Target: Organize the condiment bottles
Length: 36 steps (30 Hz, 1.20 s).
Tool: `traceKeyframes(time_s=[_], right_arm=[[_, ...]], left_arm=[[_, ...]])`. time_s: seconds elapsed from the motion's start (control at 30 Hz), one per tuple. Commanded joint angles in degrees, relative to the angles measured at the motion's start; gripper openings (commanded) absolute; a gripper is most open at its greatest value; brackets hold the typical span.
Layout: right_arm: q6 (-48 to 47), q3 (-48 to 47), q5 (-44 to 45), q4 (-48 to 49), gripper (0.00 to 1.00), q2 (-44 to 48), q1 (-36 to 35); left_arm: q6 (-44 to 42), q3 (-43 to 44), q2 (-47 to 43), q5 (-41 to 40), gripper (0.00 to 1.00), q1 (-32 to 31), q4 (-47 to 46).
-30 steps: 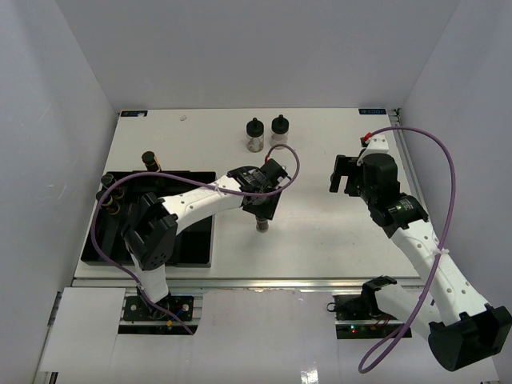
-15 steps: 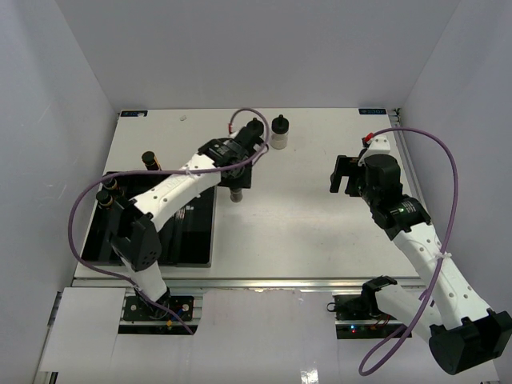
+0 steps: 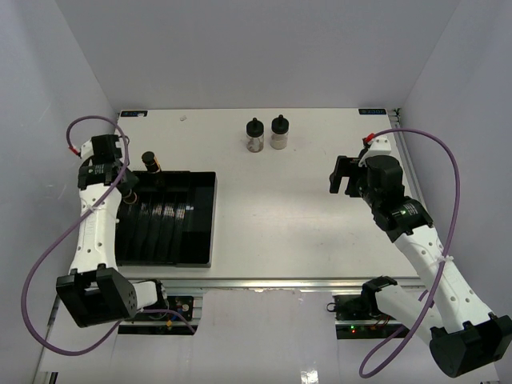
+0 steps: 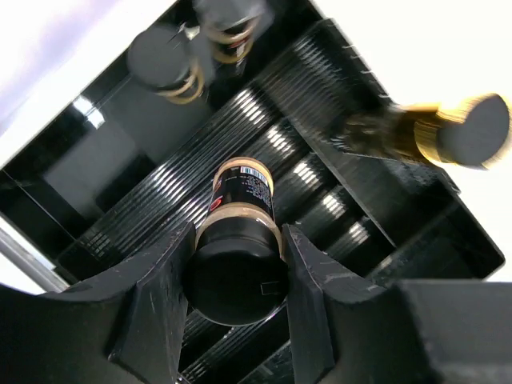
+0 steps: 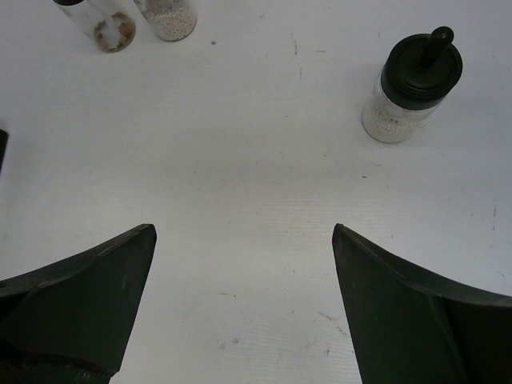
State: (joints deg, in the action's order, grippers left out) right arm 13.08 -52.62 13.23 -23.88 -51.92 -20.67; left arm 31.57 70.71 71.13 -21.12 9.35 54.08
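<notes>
White table (image 3: pixel 304 216) enclosed by pale walls, seen from above and from both wrists. Black slotted tray (image 3: pixel 180 220) lies on the left part of the table; all positions are given relative to it.

Left gripper (image 4: pixel 238 272) hangs over the tray's far left corner. Its two fingers (image 4: pixel 164 288) are clamped on the black cap of the held slim bottle (image 4: pixel 242 200). This bottle has yellow-brown contents and a dark label, and hangs upright above the ribbed slots. Whether its base touches the tray cannot be told.

Two blurred bottles (image 4: pixel 164 60) stand in the tray beyond the held one, each with yellow rings below a dark cap. Their compartment cannot be told. Gold-filled bottle (image 3: pixel 150 160) stands inside the tray, at its far edge.

Brown-flecked bottle (image 3: pixel 254 136) and pale-powder bottle (image 3: pixel 279 132) stand side by side, close together. They are well apart from the tray, beyond its far right corner.

Right gripper (image 3: pixel 344 174) hovers well to the right of the tray, fingers spread wide with nothing between them. The right wrist view shows a squat granule bottle (image 5: pixel 412 80) standing upright on the table. It is on the side of that gripper away from the tray and is hidden in the overhead view.
</notes>
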Motion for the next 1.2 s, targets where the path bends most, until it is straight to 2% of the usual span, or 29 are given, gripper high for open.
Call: traceKeyframes(time_s=[0.0,0.17,0.37,0.47,0.93,0.97,1.0,1.17], right_arm=[[0.0,0.1,-0.6,1.4,0.98,1.1,0.1],[-0.1,0.9,-0.8,1.9,0.98,1.7,0.1],[-0.2,1.0,-1.2,2.0,0.98,1.4,0.1],[-0.1,1.0,-1.1,1.9,0.98,1.4,0.1],[-0.5,0.5,-0.1,1.7,0.98,1.9,0.1],[-0.5,0.3,0.0,1.6,0.98,1.8,0.0],[-0.5,0.3,0.0,1.5,0.98,1.8,0.0],[-0.6,0.5,0.1,1.6,0.98,1.8,0.1]], left_arm=[[-0.7,-6.3,-1.2,6.5,0.00,8.0,-4.2],[-0.9,-10.0,-4.5,6.6,0.00,15.0,-6.0],[1.7,-12.2,-5.7,-0.5,0.00,18.6,-6.0],[3.5,-13.6,-6.1,0.1,0.00,22.5,-7.3],[4.8,-15.8,0.7,1.9,0.00,24.7,-11.6],[5.0,-15.8,0.9,2.1,0.02,24.8,-11.7],[5.1,-15.8,1.1,2.5,0.08,24.8,-11.9],[5.0,-16.9,1.4,1.9,0.45,24.8,-13.0]])
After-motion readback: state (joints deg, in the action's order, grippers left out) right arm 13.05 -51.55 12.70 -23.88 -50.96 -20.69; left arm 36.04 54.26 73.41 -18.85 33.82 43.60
